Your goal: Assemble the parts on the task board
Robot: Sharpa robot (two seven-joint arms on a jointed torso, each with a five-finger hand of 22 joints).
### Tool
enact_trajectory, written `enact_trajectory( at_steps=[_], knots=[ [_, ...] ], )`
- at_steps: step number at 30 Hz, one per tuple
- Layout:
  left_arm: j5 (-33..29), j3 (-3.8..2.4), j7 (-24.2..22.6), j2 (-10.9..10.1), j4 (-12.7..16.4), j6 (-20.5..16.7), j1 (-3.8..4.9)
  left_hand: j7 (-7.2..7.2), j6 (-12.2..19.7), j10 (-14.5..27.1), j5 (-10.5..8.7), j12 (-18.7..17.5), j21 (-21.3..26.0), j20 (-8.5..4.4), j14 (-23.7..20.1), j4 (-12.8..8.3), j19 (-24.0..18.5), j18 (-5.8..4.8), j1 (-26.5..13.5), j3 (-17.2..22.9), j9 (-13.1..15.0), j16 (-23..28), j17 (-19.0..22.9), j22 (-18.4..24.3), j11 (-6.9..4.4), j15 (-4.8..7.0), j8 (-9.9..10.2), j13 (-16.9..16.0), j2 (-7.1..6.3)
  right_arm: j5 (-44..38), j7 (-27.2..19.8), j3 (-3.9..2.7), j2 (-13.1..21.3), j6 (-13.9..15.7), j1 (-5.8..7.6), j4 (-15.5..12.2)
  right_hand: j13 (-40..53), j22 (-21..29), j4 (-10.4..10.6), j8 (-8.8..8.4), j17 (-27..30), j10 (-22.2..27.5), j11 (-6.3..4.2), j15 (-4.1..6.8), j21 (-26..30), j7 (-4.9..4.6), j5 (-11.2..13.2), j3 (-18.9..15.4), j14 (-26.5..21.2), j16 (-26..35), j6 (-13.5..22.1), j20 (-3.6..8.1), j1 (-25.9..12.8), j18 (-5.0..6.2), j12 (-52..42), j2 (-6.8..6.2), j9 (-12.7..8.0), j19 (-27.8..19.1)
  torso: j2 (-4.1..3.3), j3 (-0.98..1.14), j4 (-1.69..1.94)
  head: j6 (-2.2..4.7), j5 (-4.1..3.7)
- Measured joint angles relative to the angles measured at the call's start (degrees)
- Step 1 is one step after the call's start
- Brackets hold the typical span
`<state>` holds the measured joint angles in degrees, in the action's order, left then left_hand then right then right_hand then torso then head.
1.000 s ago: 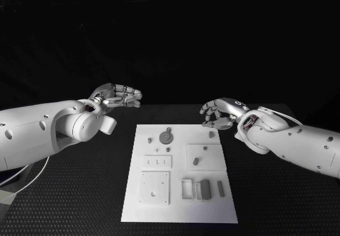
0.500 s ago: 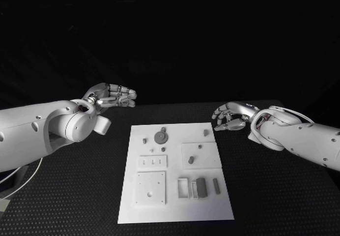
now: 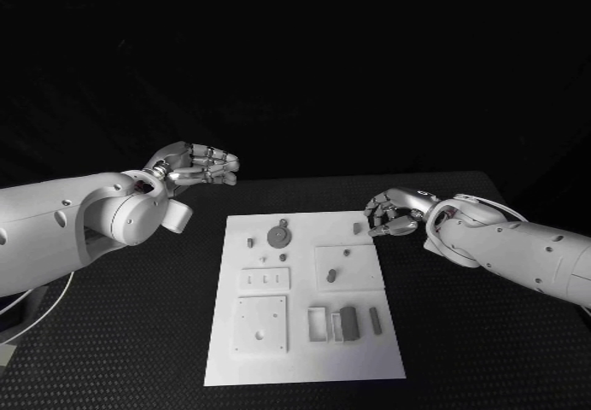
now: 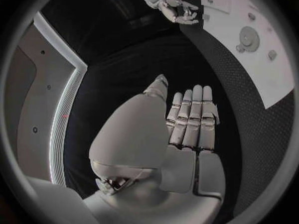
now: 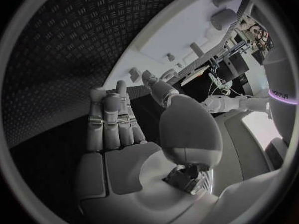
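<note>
At centre right, the right hand (image 3: 396, 214) is seen empty, fingers loosely curled beside the task board (image 3: 308, 359). Left hand (image 3: 197, 165), upper left: likewise curled, empty. A small part (image 3: 357, 228) could be knocked away if approached carelessly.

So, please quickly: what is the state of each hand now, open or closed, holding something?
Left hand: holds nothing, fingers curled in, above the table.
Right hand: holds nothing, fingers apart, by the task board's far right corner.

The white task board (image 3: 304, 359) is laid flat on the black surface (image 3: 493, 342). Small grey parts (image 3: 348, 323) are scattered over it. One small part (image 3: 359, 228) lies just beside the right hand's fingers (image 3: 384, 227), at the board's far corner.
</note>
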<state>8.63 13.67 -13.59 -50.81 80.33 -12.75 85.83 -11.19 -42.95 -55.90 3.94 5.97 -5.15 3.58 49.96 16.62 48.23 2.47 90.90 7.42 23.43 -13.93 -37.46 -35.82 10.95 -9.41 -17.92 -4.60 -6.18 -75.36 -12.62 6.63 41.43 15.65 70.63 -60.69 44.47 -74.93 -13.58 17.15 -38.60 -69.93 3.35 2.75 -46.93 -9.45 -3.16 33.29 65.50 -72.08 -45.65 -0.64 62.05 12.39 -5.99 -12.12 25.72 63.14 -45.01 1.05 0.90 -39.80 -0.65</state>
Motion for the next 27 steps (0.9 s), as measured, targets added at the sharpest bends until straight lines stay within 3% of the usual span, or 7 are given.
enact_trajectory(
  at_steps=[10, 18, 23, 27],
  knots=[
    [0.2, 0.01, -0.1, 0.0, 0.1, 0.3, -0.01, 0.0, 0.0, 0.0, 0.0, 0.0, 0.0, 0.0, 0.0, 0.0, 0.0, 0.0, 0.0, 0.0, 0.0, 0.0, 0.0, 0.0, 0.0, 0.0, 0.0, 0.0, 0.0, -0.8, -0.1, -0.04, -1.7, 0.7, -0.67, 2.4, 1.4, 0.0, 0.6, 0.0, 0.1, -0.2, -0.2, 0.2, 0.0, 0.01, 0.0, 0.0, 0.2, -0.2, 0.0, 0.34, 0.0, 0.06, -0.5, 0.0, 0.1, 0.4, 0.0, -0.18, 0.08, -0.26, 0.01],
    [0.3, 0.0, -0.1, 0.1, 0.3, 0.4, -0.01, 0.0, 0.0, 0.0, 0.0, 0.0, 0.0, 0.0, 0.0, 0.0, 0.0, -0.01, 0.0, 0.0, 0.0, 0.0, 0.0, 0.0, 0.0, 0.0, 0.0, 0.0, 0.0, -0.9, -0.1, -0.03, -3.2, 0.8, -1.42, 3.2, 1.9, 0.0, 0.6, -0.19, 0.1, -0.2, -0.2, 0.34, -0.2, 0.1, 0.0, 0.0, 0.4, -0.2, 0.1, 0.34, 0.0, 0.06, -0.7, 0.0, 0.1, 0.4, 0.01, -0.19, 0.04, -0.49, 0.23],
    [0.4, 0.0, -0.1, 0.1, 0.5, 0.4, -0.01, 0.0, 0.0, 0.0, 0.0, 0.0, 0.0, 0.0, 0.0, 0.0, 0.0, 0.0, 0.0, 0.0, 0.0, 0.0, 0.0, 0.0, 0.0, 0.0, 0.0, 0.0, 0.0, -1.0, -0.1, -0.01, -3.7, 0.8, -1.7, 4.0, 4.0, 0.0, 0.6, -0.19, 0.1, -1.6, -0.69, 0.88, -0.6, 0.16, 0.0, 0.0, 0.9, -0.6, 0.1, 0.82, 0.0, 0.06, -2.3, 0.02, 0.2, 0.9, 0.03, -0.21, 0.04, -0.63, 0.34],
    [0.4, 0.0, 0.0, 0.1, 0.6, 0.4, -0.01, 0.0, 0.0, 0.0, 0.0, 0.0, 0.0, 0.0, 0.0, 0.0, 0.0, -0.01, 0.0, 0.0, 0.0, 0.0, 0.0, 0.0, 0.0, 0.0, 0.0, 0.0, 0.0, -1.0, -0.1, -0.03, -3.9, 0.8, -1.86, 4.4, 9.1, 0.0, 0.1, -0.19, 0.1, -2.9, -1.41, 1.32, -1.0, 0.74, 0.0, -0.6, 1.6, -1.0, 0.1, 0.95, 0.2, 0.09, -6.3, 0.7, 0.4, 1.4, 0.07, -0.21, 0.04, -0.7, 0.49]
  ],
)
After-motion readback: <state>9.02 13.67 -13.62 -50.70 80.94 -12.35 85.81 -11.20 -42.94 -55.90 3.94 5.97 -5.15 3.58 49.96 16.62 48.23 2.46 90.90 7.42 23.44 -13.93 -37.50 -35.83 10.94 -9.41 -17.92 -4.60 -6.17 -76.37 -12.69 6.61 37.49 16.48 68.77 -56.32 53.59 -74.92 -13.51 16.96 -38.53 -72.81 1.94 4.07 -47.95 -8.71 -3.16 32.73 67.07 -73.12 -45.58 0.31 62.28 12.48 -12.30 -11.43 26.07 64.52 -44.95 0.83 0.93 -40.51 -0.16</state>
